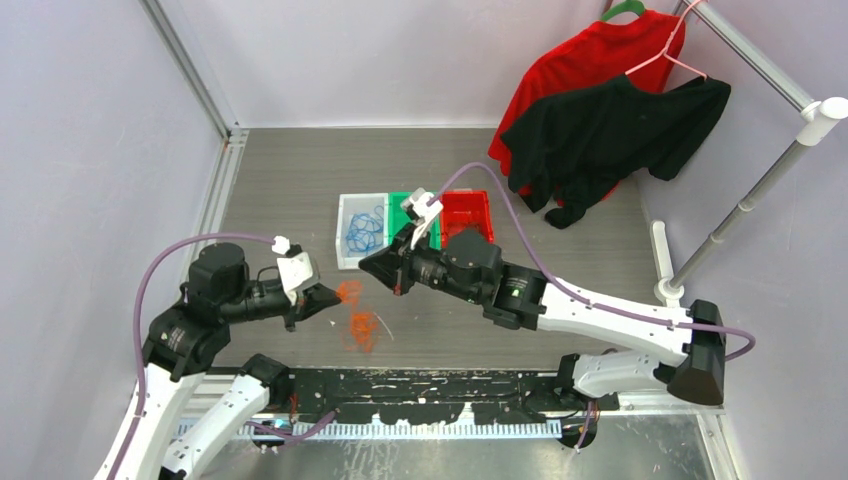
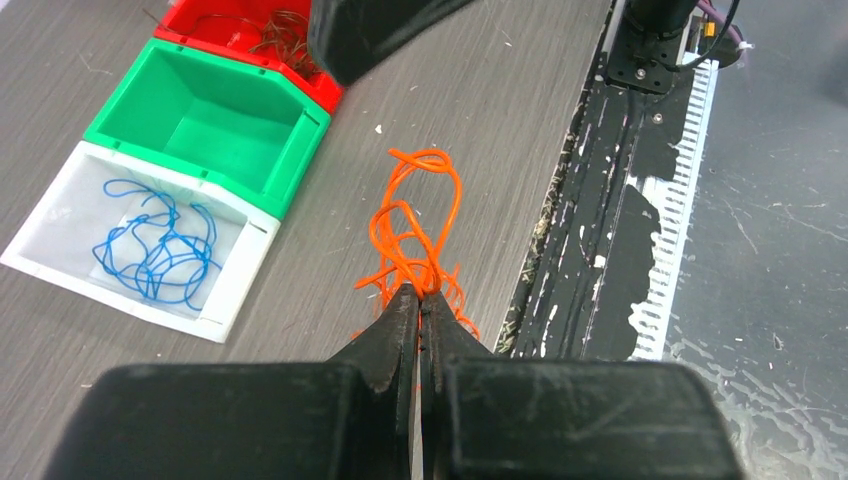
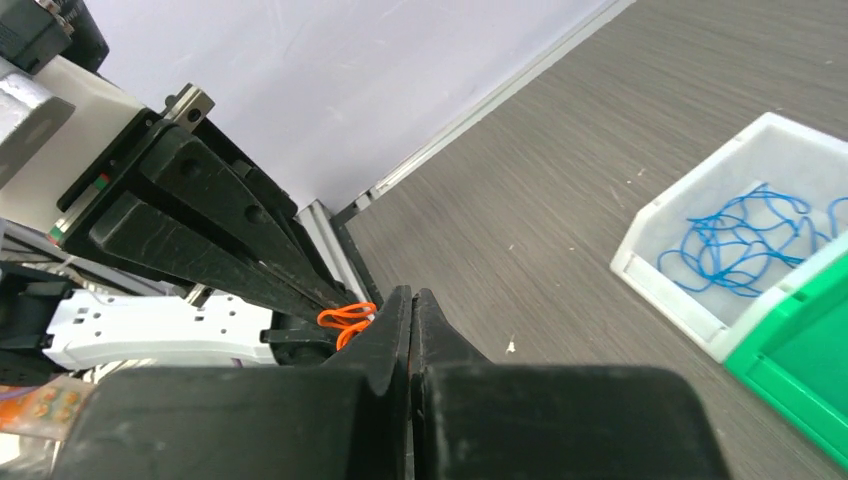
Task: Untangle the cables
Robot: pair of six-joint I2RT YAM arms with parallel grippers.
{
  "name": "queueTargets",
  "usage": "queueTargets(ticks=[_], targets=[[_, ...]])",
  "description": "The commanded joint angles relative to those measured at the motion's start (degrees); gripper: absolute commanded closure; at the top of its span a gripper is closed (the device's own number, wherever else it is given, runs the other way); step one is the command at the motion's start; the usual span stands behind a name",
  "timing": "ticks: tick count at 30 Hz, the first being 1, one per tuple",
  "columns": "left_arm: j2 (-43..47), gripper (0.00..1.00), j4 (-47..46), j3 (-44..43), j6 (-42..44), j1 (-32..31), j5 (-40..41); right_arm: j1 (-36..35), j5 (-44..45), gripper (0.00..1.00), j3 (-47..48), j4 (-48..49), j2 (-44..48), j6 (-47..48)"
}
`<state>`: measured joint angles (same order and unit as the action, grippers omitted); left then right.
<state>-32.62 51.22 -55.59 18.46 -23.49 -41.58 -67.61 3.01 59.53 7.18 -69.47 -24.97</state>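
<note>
The orange cables [image 2: 418, 262] are left of centre over the desk [image 2: 500, 110], towards its near edge. One bunch is pinched between the fingers of the left gripper [image 2: 420, 296], and its loops spill out past the tips. The overhead view shows more of the same bunch hanging in the air below the gripper.

To the right and a little farther back, the right gripper [image 3: 412, 300] is pressed together with nothing visible between its fingers. Its tip points toward the left gripper, and an orange loop sits just beside it.

Beyond both grippers three bins stand side by side. A white bin [image 2: 245, 275] on the left holds the blue cables [image 2: 158, 258]. A green bin [image 2: 180, 170] is in the middle, and a red bin [image 1: 468, 205] on the right holds the dark cables [image 2: 285, 30].

At the far right, a red shirt [image 1: 590, 60] and a black shirt [image 1: 610, 130] hang from a rack [image 1: 745, 200].
</note>
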Motion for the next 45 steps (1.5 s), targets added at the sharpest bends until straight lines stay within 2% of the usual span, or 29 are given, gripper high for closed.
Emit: queueTargets(ticks=[1, 2, 3, 5, 6, 8, 11, 14, 17, 21, 23, 27, 37, 38, 40, 44, 45], targets=[[0.97, 1.0, -0.7, -1.5, 1.4, 0.28, -0.26, 0.24, 4.83, 0.99, 1.44, -1.79, 5.91, 1.89], [1.11, 1.0, -1.14, -1.39, 1.2, 0.28, -0.25, 0.16, 3.31, 0.99, 1.7, -2.92, 6.28, 2.12], [1.27, 1.0, -1.5, -1.3, 0.9, 0.28, -0.3, 0.2, 1.66, 0.9, 1.78, -3.87, 6.22, 2.2], [1.21, 1.0, -1.89, -1.4, 0.59, 0.28, -0.69, 0.2, -2.7, 0.57, 2.0, -4.67, 5.2, 2.45], [0.85, 1.0, -1.84, -1.44, 0.47, 0.26, -0.89, 0.16, -4.68, 0.46, 2.52, -5.16, 4.29, 2.58], [0.35, 1.0, -1.75, -1.7, 0.2, 0.21, -1.18, -0.17, -7.4, 0.38, 3.92, -6.46, 2.28, 3.36], [0.19, 1.0, -1.74, -2.01, 0.01, 0.28, -1.48, -0.75, -9.48, 0.35, 5.84, -7.47, -0.59, 4.42], [0.27, 1.0, -1.53, -2.21, 0.13, 0.24, -1.29, -0.76, -10.14, 0.37, 7.42, -7.87, -2.79, 4.94], [0.36, 1.0, -1.27, -2.41, 0.26, 0.26, -1.14, -0.76, -10.05, 0.45, 8.53, -7.83, -4.07, 5.1], [0.43, 1.0, -1.06, -2.35, 0.33, 0.28, -1.26, -0.76, -6.17, 0.75, 9.14, -7.6, -4.55, 5.39], [0.57, 1.0, -0.65, -2.14, 0.86, 0.28, -1.15, -0.76, -4.41, 0.87, 7.79, -5.81, -3.15, 5.13], [0.96, 1.0, 0.02, -1.01, 2.78, 0.27, -0.69, -0.68, -2.18, 0.99, 5.81, -4.79, 0.46, 5.17], [3.03, 0.99, -1.57, 0.84, 5.87, 0.28, 5.15, -0.16, 4.37, 0.99, 2.6, -8.64, 8.8, 7.49], [3.51, 0.96, -2.27, 0.97, 5.24, 0.28, 6.01, -0.15, 4.78, 0.99, 2.38, -9.43, 9.24, 7.73], [4.35, 0.8, -5.07, 1.25, 3.33, 0.24, 6.73, -0.15, 4.5, 0.99, 1.98, -10.16, 10.21, 7.63], [2.44, 0.58, -7.75, -0.45, -1.76, 0.24, 1.32, -0.15, 2.24, 0.99, 2.78, -10.21, 8.16, 5.37], [1.45, 0.55, -8.69, -0.82, -3.11, 0.27, 0.33, -0.15, 1.28, 0.99, 2.88, -9.5, 7.33, 4.51]])
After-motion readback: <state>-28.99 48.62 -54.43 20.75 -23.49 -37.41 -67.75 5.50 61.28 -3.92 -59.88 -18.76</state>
